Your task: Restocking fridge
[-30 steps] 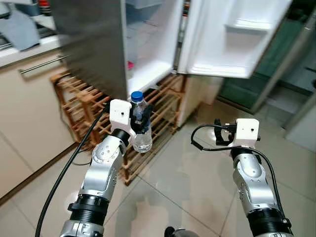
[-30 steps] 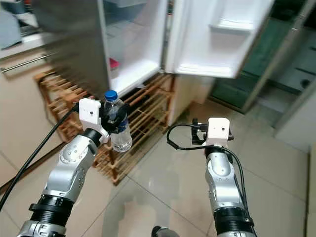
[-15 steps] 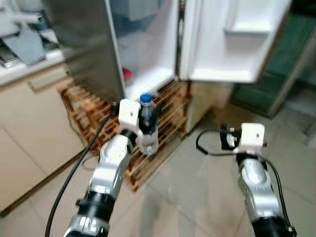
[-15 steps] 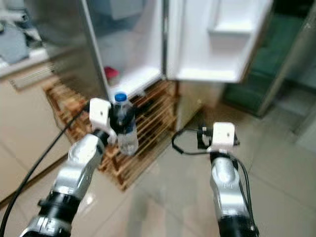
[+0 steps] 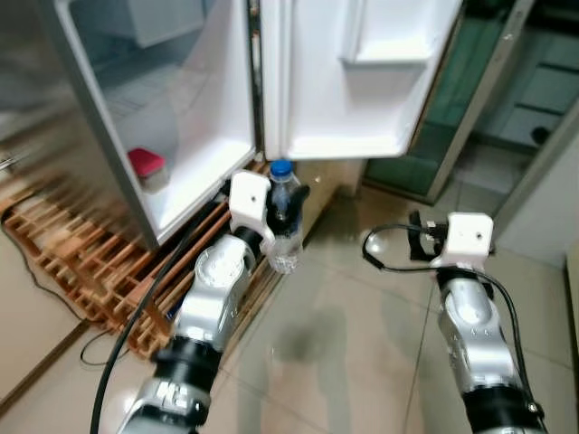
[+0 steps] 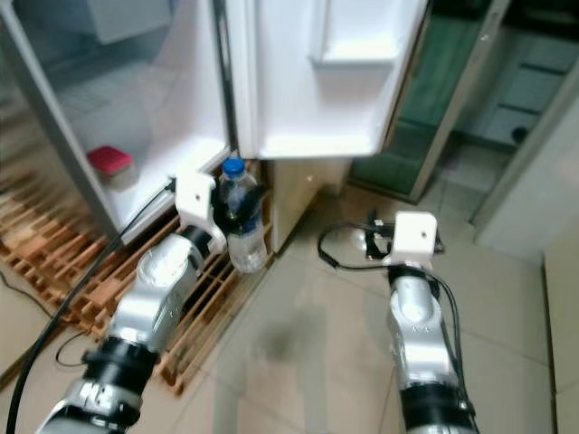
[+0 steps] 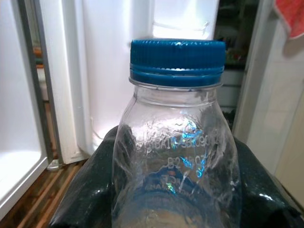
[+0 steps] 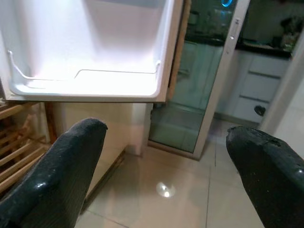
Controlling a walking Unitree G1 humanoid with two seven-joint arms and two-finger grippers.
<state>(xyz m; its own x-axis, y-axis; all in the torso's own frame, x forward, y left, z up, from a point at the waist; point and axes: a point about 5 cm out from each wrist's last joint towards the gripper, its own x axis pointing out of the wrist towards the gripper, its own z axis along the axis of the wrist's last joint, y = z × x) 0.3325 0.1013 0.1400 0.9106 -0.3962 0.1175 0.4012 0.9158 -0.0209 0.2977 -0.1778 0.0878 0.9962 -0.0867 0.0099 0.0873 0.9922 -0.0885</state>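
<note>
So the water bottle [image 5: 284,220], clear plastic with a blue cap, is pinched upright in the left gripper [image 5: 280,210], both black fingers squeezing its shoulders, held up just in front of the bottom edge of the open fridge [image 5: 194,136]. Compared to a second ago the whole view has swung: the fridge interior with the red container [image 5: 146,163] on its floor is now much more square-on and closer, and the wooden rack [image 5: 72,271] has slid off to the lower left. That's the robot turning and stepping in, not the bottle moving in the grip. Looks to me like the approach is nearly done and shelving the bottle is next.

Left arm is bent, forearm raised toward the fridge opening. The right gripper [image 5: 418,246] hangs over the tiled floor [image 5: 344,334], fingers spread wide and holding nothing, below the open door [image 5: 362,81].
</note>
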